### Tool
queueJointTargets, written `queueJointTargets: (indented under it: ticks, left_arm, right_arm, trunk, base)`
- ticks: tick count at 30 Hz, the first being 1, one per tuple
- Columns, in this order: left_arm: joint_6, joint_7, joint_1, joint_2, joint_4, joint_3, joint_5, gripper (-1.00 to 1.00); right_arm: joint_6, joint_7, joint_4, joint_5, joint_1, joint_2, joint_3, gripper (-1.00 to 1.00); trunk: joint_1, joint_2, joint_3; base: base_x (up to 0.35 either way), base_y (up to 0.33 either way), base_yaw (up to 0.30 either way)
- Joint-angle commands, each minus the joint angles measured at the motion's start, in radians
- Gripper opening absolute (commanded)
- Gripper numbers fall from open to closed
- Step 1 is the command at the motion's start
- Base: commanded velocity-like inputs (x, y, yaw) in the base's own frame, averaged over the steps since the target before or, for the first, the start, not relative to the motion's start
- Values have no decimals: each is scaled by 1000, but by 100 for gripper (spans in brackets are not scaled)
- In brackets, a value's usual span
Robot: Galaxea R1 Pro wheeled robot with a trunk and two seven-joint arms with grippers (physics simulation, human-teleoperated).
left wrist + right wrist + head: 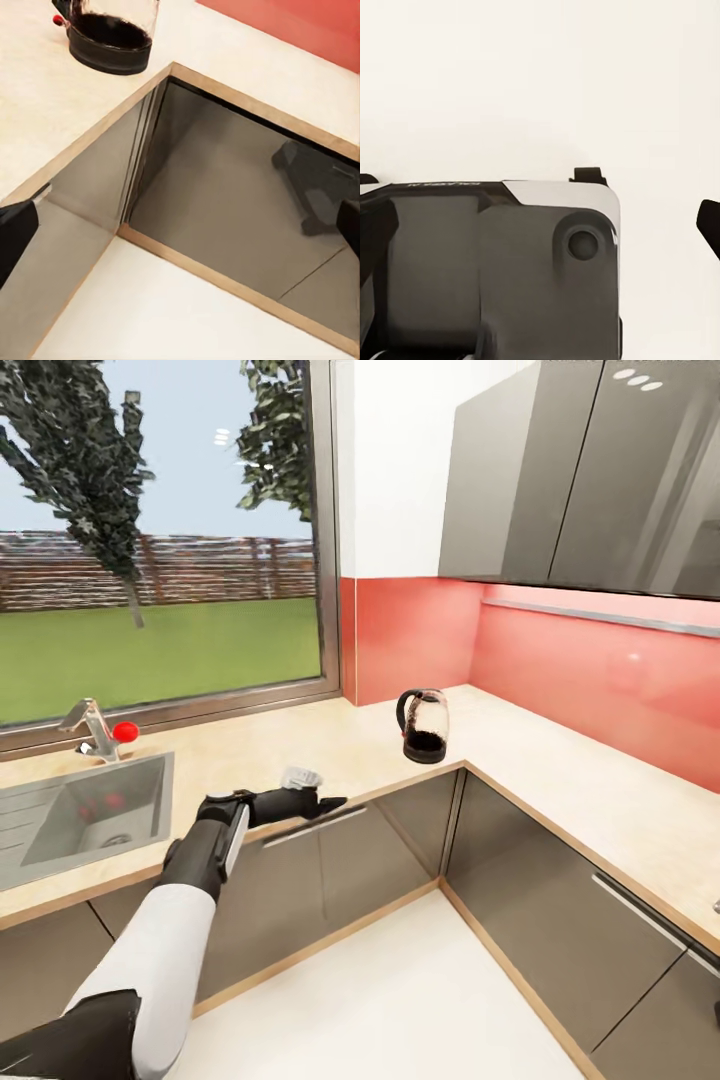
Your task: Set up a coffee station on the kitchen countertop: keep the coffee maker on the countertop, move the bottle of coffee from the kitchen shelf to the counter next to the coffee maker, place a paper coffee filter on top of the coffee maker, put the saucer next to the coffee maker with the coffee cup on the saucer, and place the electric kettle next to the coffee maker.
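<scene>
Leftmost, the sink (90, 810) sits in the counter (560, 780). Next, the left gripper (325, 803) hovers at the counter's front edge, spread wide and empty. The electric kettle (424, 725) stands upright ahead and rightward, near the corner, likely that arm's reach. The right gripper (540, 225) is also spread, holding nothing.

The electric kettle (109, 34) is cut off above its dark base in the left wrist view.

The kitchen countertop (560, 780) is showing a pale, matt wood-look grain, while the cabinet fronts (520, 870) are gleaming glossy grey (mirroring a dark shape). The electric kettle (425, 725) is looking like clear glass — its base perhaps black plastic.
</scene>
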Motion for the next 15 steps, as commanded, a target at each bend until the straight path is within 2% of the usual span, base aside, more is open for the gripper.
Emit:
queueJointTargets:
  ticks: [1,15]
  left_arm:
    - [9,-8,-2,0,-1,6,-7,100]
    - [5,-6,8,10,-2,5,-9,100]
  right_arm:
    - [-3,4,1,-11,-1,0,8,100]
    - [-3,4,1,-9,-1,0,9,100]
  trunk:
    - [1,-2,-1]
    - [1,-2,19]
  base:
    - [0,0,0]
    - [0,0,0]
